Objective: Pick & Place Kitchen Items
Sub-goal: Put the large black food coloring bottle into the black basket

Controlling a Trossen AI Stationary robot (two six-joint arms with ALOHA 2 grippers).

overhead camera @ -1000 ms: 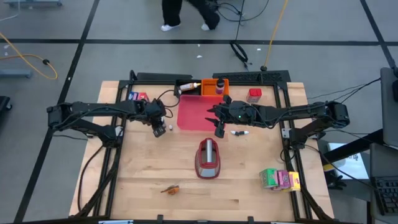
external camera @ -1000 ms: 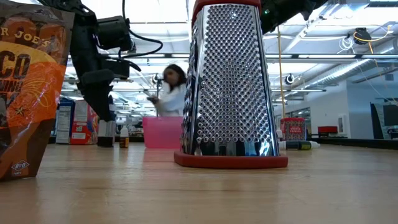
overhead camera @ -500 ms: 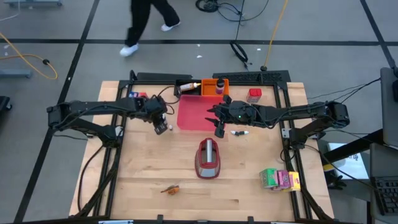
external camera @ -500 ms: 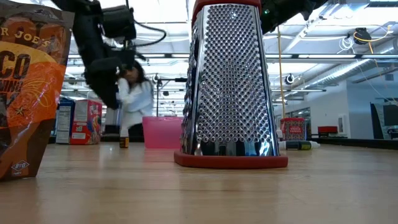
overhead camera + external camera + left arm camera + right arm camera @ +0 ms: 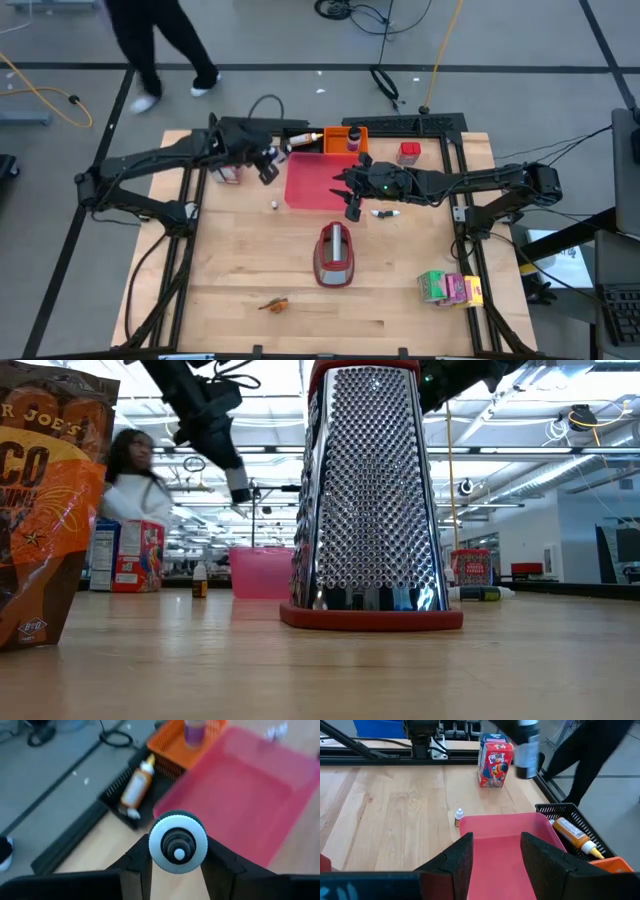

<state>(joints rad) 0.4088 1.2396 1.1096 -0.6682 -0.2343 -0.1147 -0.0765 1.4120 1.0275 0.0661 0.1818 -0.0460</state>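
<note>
A small white bottle (image 5: pixel 178 841) is clamped between the fingers of the left gripper (image 5: pixel 267 166), seen cap-end on in the left wrist view and carried in the air at the upper left of centre in the high view, just beside the left edge of the pinkish-red tray (image 5: pixel 300 185). A second tiny bottle (image 5: pixel 273 205) stands on the wooden table (image 5: pixel 230 270) below it, near the tray's lower left corner. The right gripper (image 5: pixel 351 202) is held over the tray's lower right corner with its fingers apart and nothing between them.

The main risk is judged to be a release too close to the tray's rim, so that the bottle would strike the wall and roll off onto the table. A round, ridged cap gripped near one end could also twist out before the tray is reached. The two arms are near each other over the tray, so contact could be made.
</note>
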